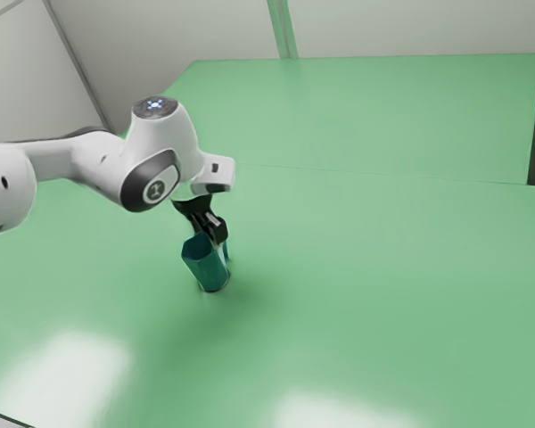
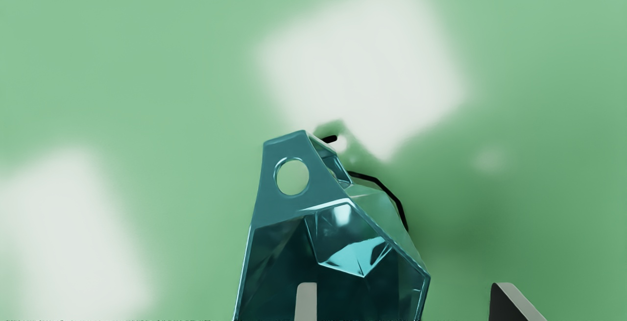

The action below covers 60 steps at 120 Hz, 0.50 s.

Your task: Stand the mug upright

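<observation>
The teal mug [image 1: 202, 262] has its mouth up and its base low at the table, and its body slants toward the exterior view's left; whether the base sits flat I cannot tell. My gripper [image 1: 218, 235] is at the mug's rim, pointing down. In the wrist view the mug [image 2: 299, 208] shows its open mouth and a flat handle part with a round hole. The gripper [image 2: 404, 302] is open there, one finger over or inside the mouth and the other outside the mug, with a mug wall between them. The lower finger contact is hidden.
The green table [image 1: 366, 285] stretches around the mug, with bright reflections near its front edge. A second green surface [image 1: 366, 116] lies behind, beside the pale wall [image 1: 410, 31]. The arm reaches in from the exterior view's left.
</observation>
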Tool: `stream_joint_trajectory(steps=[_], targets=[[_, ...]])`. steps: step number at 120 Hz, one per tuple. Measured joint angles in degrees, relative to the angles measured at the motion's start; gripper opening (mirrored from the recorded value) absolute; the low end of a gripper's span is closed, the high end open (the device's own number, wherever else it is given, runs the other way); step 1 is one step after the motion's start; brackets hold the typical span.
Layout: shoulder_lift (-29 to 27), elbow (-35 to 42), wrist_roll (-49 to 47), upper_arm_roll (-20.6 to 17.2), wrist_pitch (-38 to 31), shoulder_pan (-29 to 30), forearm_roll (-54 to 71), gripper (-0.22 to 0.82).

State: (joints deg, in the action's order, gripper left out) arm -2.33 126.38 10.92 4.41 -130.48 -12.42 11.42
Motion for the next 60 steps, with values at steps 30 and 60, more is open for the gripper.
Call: stream_joint_trajectory(steps=[30,60], targets=[[0.8,-12.4,-0.5,-0.3,7.2,-0.4,-2.9,0.42],[8.9,-29.7,-0.9,-0.1,20.9,1.5,-7.4,0.55]])
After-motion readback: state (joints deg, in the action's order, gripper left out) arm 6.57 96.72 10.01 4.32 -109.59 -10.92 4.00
